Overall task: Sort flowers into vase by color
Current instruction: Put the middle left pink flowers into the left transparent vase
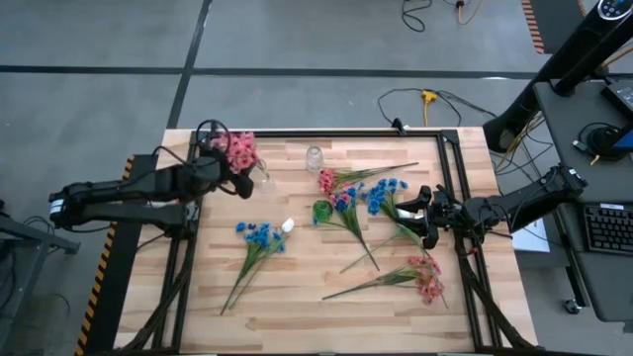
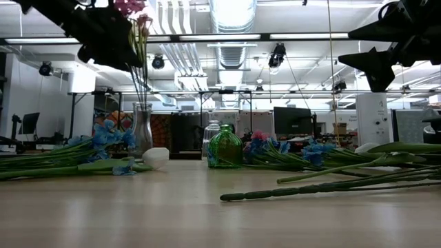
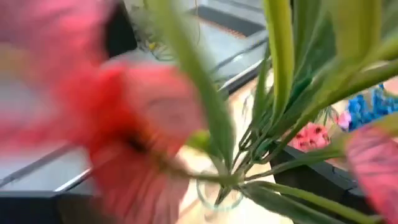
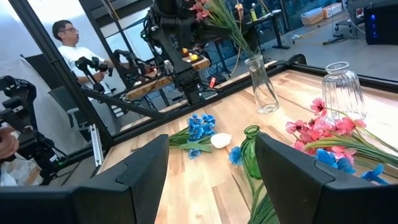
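Left gripper [image 1: 240, 178] sits at the pink flowers [image 1: 240, 149] standing in a tall, narrow clear glass vase [image 2: 142, 129] near the table's far left edge; its fingers stand part open. Right gripper [image 1: 423, 213], fingers spread and empty, hovers well above the right side. Squat green glass bottle [image 1: 322, 211] mid-table, ribbed clear jar [image 1: 315, 157] behind. Blue flowers [image 1: 261, 234] and mixed sprigs [image 1: 371, 197] lie flat on the pale wooden table [image 1: 297, 307].
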Robot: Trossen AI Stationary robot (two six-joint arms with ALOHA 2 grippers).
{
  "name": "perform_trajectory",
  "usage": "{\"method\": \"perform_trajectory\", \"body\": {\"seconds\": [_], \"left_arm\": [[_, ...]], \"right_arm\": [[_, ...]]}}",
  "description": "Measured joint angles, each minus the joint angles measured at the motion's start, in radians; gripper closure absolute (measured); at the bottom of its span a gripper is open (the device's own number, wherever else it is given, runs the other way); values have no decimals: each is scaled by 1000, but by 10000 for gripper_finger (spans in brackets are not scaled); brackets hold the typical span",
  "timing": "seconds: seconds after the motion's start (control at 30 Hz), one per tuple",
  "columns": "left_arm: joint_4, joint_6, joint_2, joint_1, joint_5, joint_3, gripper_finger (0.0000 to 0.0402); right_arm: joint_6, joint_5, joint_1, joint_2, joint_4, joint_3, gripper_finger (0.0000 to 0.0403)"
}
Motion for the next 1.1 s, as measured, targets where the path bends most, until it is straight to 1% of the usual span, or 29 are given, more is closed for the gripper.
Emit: {"method": "perform_trajectory", "body": {"seconds": [0.33,0.43,0.6,0.97,1.1], "left_arm": [[-287,-73,0,-59,20,173,137],[-357,-84,0,-73,43,226,137],[-430,-66,0,-75,89,304,137],[-555,-63,2,-75,99,437,137],[-595,-74,5,-75,166,487,137]], "right_arm": [[0,0,0,0,0,0,172],[0,0,0,0,-1,0,172],[0,0,0,0,0,0,172],[0,0,0,0,0,0,172],[0,0,0,0,0,0,172]]}}
